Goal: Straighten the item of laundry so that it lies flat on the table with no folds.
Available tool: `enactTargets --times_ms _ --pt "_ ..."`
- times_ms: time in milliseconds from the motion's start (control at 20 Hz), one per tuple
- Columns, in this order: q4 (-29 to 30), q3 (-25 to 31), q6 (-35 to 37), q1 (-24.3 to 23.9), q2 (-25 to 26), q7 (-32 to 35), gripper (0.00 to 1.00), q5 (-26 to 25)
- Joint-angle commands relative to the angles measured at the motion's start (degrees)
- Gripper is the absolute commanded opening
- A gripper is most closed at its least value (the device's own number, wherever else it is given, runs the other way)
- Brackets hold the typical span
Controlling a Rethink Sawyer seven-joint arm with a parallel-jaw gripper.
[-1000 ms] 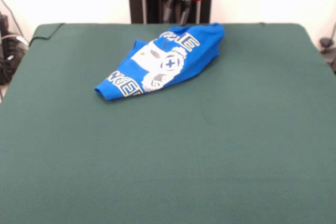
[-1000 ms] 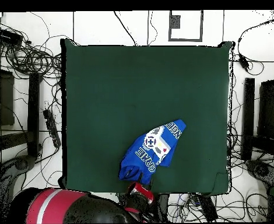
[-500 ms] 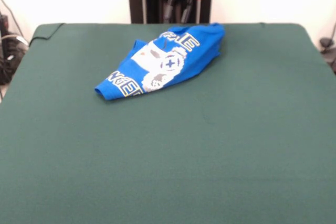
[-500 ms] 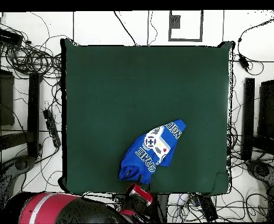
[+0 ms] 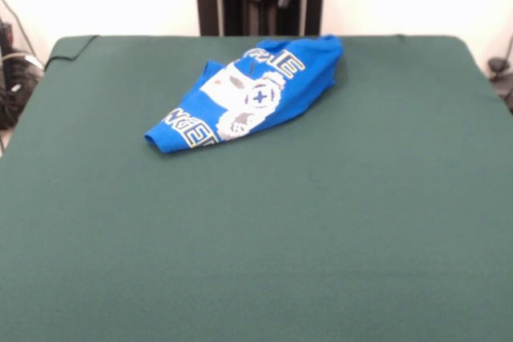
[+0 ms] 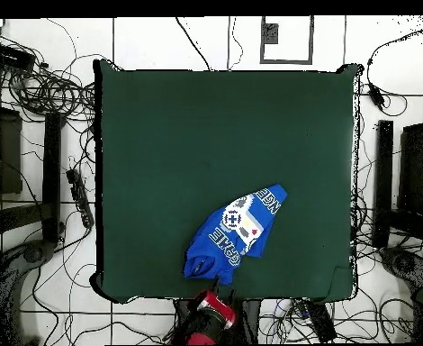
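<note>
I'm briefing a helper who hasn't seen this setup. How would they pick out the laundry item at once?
Look at the big dark green table, toward the edge nearest the robot's pedestal. The T-shirt lies crumpled there: the only bright blue thing, with a white-grey emblem and yellow-outlined white lettering.

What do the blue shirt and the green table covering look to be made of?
The item of laundry looks like soft knit fabric, likely cotton jersey: it bunches in limp folds, with a matte blue surface and flat printed lettering. The table wears a dull, felt-like green cloth: no shine, no visible weave. The exact fibre of either is unclear.
</note>
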Motion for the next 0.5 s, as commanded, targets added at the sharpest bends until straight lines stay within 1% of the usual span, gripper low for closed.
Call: enactTargets --times_ms 50,100,200,250,300,350,450,500 --pt "-6.42 -0.47 1.9 0.42 1.66 -0.27 1.0 0.65" --pt "-7.35 -0.54 -0.66 0.16 3.65 0.43 1.0 0.67" --pt "-8.78 -0.62 -4.21 -0.35 5.78 1.28 1.0 0.81" --pt "-9.4 -0.2 -4.95 -0.94 6.08 1.73 1.0 0.01" --pt "-10.51 0.86 -6.23 -2.36 7.33 2.74 1.0 -1.42" --pt "-11.02 1.41 -6.95 -2.91 8.29 3.36 1.0 -1.81" --pt "-12.0 3.14 -9.6 -4.14 11.81 5.57 1.0 -1.11" --pt "-13.05 4.5 -11.41 -5.04 14.41 6.92 1.0 -0.7"
